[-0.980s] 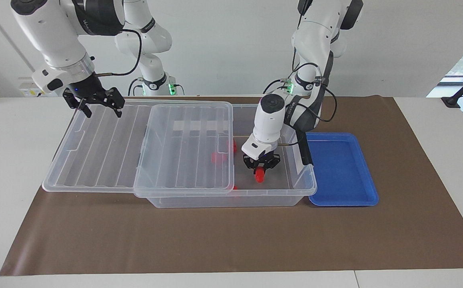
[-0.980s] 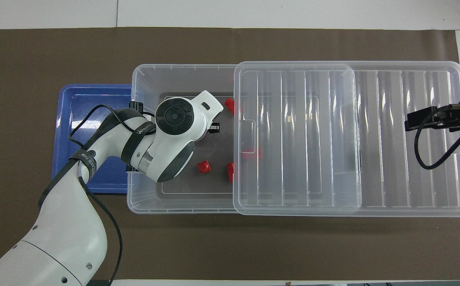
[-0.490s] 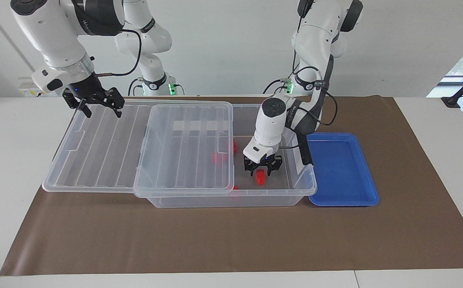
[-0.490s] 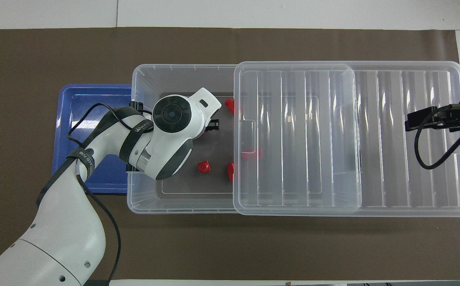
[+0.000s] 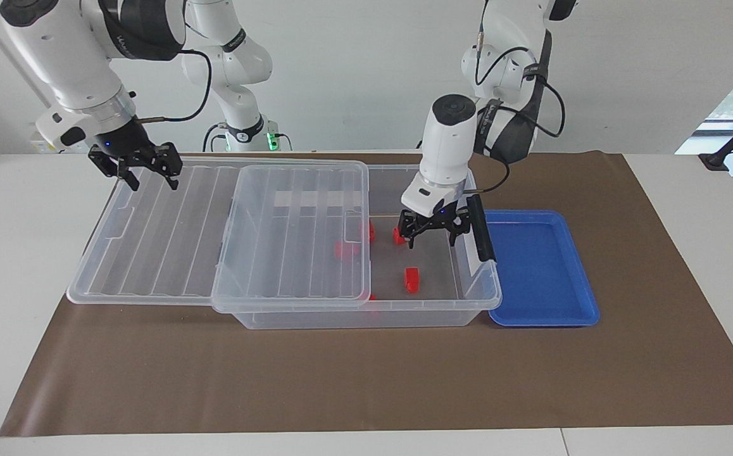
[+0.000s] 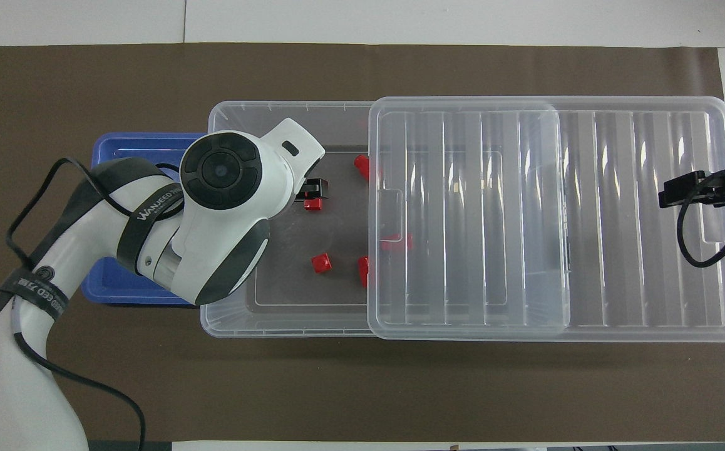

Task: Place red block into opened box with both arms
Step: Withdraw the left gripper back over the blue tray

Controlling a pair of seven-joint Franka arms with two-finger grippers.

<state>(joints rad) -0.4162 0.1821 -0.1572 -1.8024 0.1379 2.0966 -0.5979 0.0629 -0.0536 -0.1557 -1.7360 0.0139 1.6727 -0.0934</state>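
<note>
Lid (image 5: 214, 234) slid aside leaves the box (image 5: 477, 288) open at frame centre. Left claw (image 5: 433, 231) hovers above it, fingers apart, empty; red block (image 5: 411, 279) lies inside. Right claw (image 5: 135, 166), fingers apart, hangs over the lid's upper-left edge.

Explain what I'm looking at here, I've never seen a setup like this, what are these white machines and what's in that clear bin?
Two white robot arms stand at a table. One picture faces them, the other looks down from above their end. A clear box lies on a brown mat, its lid slid aside, a blue tray beside it. Several red blocks lie inside; one red block sits nearest the front wall. The left gripper is open and empty over the box. The right gripper holds nothing, over the lid's end.
</note>
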